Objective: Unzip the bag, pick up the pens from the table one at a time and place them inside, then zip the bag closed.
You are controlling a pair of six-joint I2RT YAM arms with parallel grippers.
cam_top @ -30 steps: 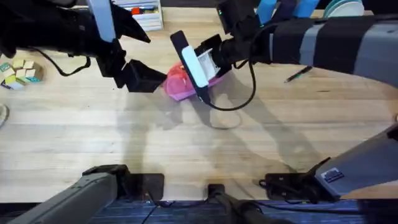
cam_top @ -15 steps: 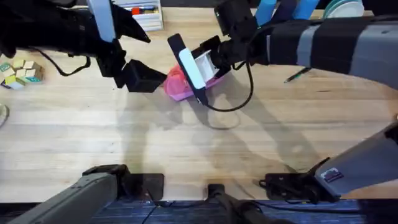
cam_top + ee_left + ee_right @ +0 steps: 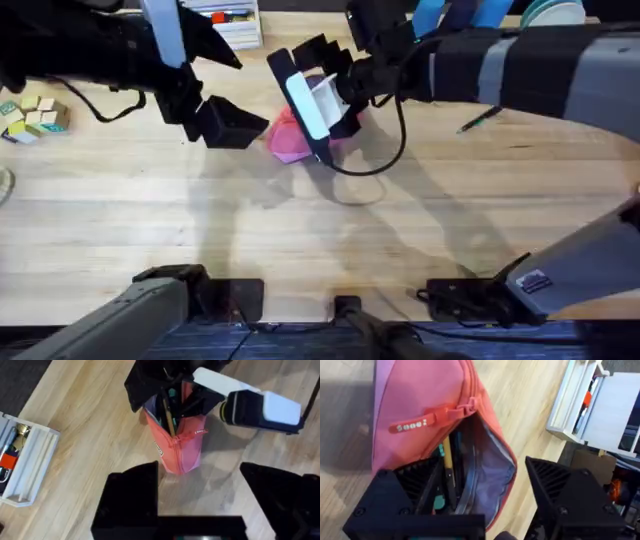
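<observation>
Since a second ago the right gripper has spread its jaws at the bag's mouth with pens inside between them, so zipping remains; left gripper jaws spread just short of it.

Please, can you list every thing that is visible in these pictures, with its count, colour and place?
Small pink fabric pencil pouch: one, pink, on the table between both end effectors, zipper open.
Pens inside the pouch: one yellow-tan and at least one dark with teal, standing in the opening.
Dark pen: one, dark, lying on the table at the right.
White compartment tray: one, white, holds small red and dark items, far side of the table.
Small wooden blocks: several, pale, left table edge.
Light wooden butcher-block table: one, pale planks.
Left end effector: black, open, beside the pouch.
Right end effector: black, open, at the pouch mouth.
</observation>
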